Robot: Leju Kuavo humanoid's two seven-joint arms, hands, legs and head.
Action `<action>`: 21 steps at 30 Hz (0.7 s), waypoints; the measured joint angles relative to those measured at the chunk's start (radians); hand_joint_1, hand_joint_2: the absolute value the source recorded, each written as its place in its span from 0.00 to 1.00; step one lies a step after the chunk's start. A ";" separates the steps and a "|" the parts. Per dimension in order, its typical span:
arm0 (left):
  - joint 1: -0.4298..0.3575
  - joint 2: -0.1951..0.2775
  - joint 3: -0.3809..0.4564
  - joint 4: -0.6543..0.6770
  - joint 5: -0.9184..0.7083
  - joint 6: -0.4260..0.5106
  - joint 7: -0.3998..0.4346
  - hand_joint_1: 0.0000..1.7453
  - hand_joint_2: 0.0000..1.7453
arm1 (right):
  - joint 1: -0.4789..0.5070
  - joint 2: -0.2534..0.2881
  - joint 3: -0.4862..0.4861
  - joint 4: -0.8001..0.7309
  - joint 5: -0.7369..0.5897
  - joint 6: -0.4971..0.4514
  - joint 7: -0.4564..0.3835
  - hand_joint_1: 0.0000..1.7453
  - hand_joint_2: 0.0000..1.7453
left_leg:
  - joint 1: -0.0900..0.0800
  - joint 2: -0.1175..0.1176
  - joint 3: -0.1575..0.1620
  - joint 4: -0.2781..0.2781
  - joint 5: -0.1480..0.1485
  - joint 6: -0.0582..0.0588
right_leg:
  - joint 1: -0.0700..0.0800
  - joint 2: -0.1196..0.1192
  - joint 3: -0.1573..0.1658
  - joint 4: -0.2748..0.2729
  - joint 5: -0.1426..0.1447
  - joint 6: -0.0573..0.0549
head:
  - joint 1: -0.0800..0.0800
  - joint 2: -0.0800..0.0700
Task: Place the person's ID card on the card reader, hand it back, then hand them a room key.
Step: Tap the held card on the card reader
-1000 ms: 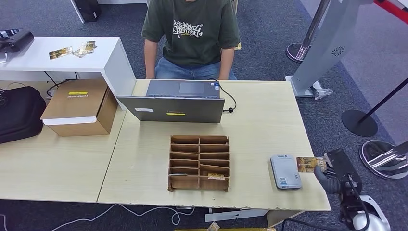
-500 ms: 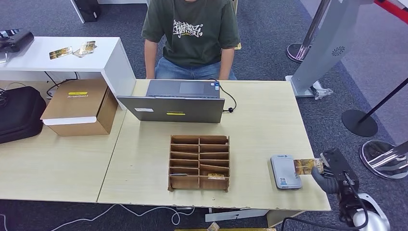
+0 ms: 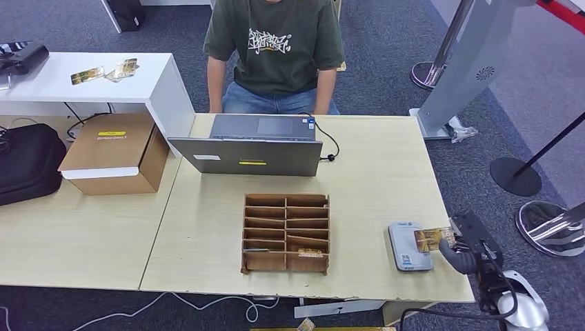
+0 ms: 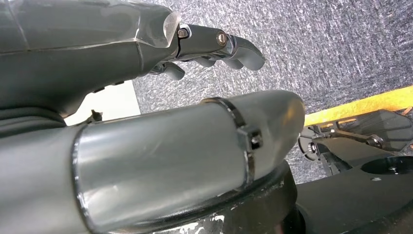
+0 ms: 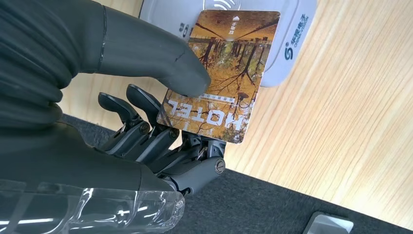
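Observation:
My right hand [image 3: 461, 247] [image 5: 160, 122] pinches a brown card [image 3: 428, 239] [image 5: 225, 73] printed with trees and the word HOTEL, thumb on top and fingers beneath. The card's far end lies over the right side of the grey-white card reader [image 3: 408, 246] [image 5: 292, 46] near the table's front right corner; whether they touch I cannot tell. A cardboard slot rack [image 3: 285, 233] in the table's middle holds cards in its front slots. A person in a dark green T-shirt [image 3: 276, 52] sits behind the table. My left hand [image 4: 214, 46] hangs over the carpet with open fingers, holding nothing.
An open laptop [image 3: 248, 146] with a cable sits at the table's far edge. On the left table are a cardboard box [image 3: 114, 153] and a black bag [image 3: 27, 162]. Several cards [image 3: 103, 71] lie on a white side desk. Stanchion bases [image 3: 514, 176] stand right.
My right hand has lowered the card a little at the reader's right edge. Nothing else has moved.

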 joint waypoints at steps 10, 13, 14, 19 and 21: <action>0.000 0.000 0.000 0.000 0.002 -0.006 -0.001 0.00 1.00 | -0.011 -0.033 0.023 0.037 -0.001 0.037 0.007 1.00 1.00 | 0.000 0.000 0.000 0.000 0.000 0.000 | 0.000 0.000 0.000 0.000 0.000 0.000 | 0.000 0.000; 0.000 0.000 0.000 0.000 0.002 -0.007 -0.003 0.00 1.00 | -0.032 -0.049 0.040 0.068 0.006 0.065 0.010 1.00 1.00 | 0.000 0.000 0.000 0.000 0.000 0.000 | 0.000 0.000 0.000 0.000 0.000 0.000 | 0.000 0.000; 0.000 0.000 0.000 0.000 0.002 -0.007 -0.004 0.00 1.00 | -0.041 -0.055 0.047 0.080 0.012 0.074 0.011 1.00 1.00 | 0.000 0.000 0.000 0.000 0.000 0.000 | 0.000 0.000 0.000 0.000 0.000 0.000 | 0.000 0.000; -0.002 0.001 0.000 0.000 0.002 -0.007 -0.009 0.00 1.00 | -0.094 -0.075 0.083 0.142 0.061 0.084 0.011 1.00 1.00 | 0.000 0.000 0.000 0.000 0.001 0.000 | 0.000 0.000 0.000 0.000 0.001 0.000 | 0.000 0.000; -0.005 0.002 0.000 0.000 0.002 -0.007 -0.010 0.00 1.00 | -0.113 -0.079 0.095 0.163 0.075 0.083 0.010 1.00 1.00 | 0.000 0.000 0.001 0.000 0.001 0.000 | 0.000 0.000 0.001 0.000 0.001 0.001 | 0.000 0.000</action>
